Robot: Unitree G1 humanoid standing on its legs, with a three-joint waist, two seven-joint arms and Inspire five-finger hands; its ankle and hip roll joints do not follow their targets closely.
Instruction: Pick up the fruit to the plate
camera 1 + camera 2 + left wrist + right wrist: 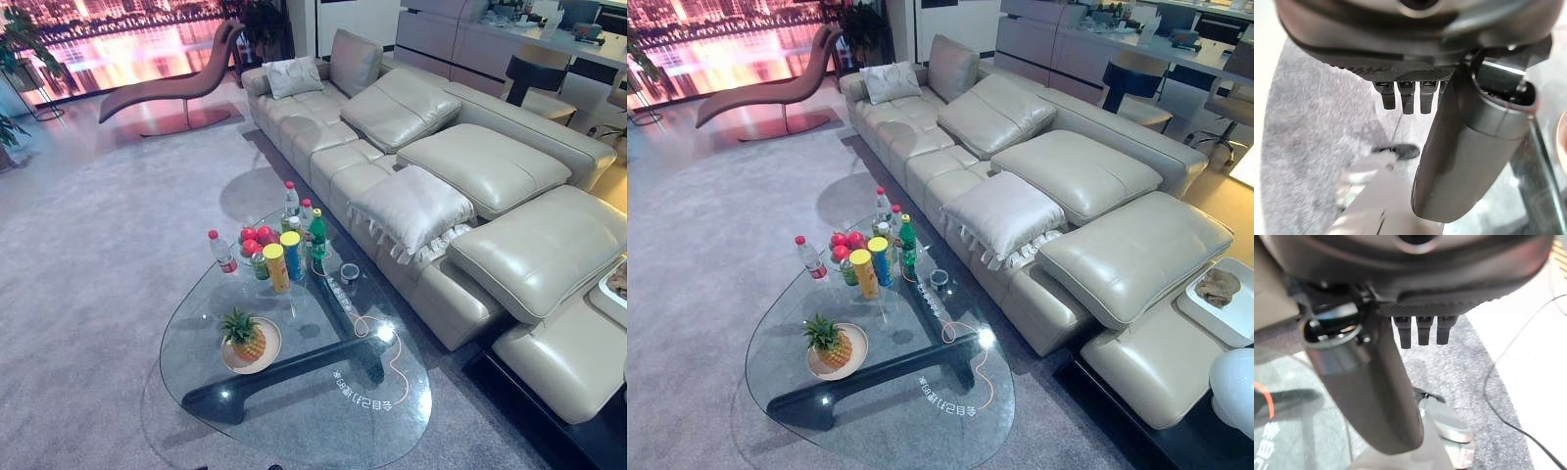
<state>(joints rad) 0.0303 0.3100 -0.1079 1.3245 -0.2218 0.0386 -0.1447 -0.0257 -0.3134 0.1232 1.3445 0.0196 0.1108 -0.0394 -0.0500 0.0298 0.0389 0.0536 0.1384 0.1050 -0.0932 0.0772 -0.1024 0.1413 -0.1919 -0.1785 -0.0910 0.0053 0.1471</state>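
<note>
A pineapple (245,338) stands on a pale round plate (227,360) near the front left of a glass coffee table (294,426). Red apples (253,238) lie grouped further back on the glass, beside the bottles. The left wrist view has my left hand (1464,147) hanging over grey carpet next to the table's edge, fingers straight and holding nothing. My right hand (1376,396) hangs the same way in the right wrist view, relaxed and empty, with glass and carpet below it. Both hands are well away from the fruit.
A red-capped water bottle (223,253), a yellow can (276,267), a blue can (292,255) and a green bottle (317,233) crowd the apples. A small cup (350,273) stands to their right. A long beige sofa (470,196) runs along the table's right side.
</note>
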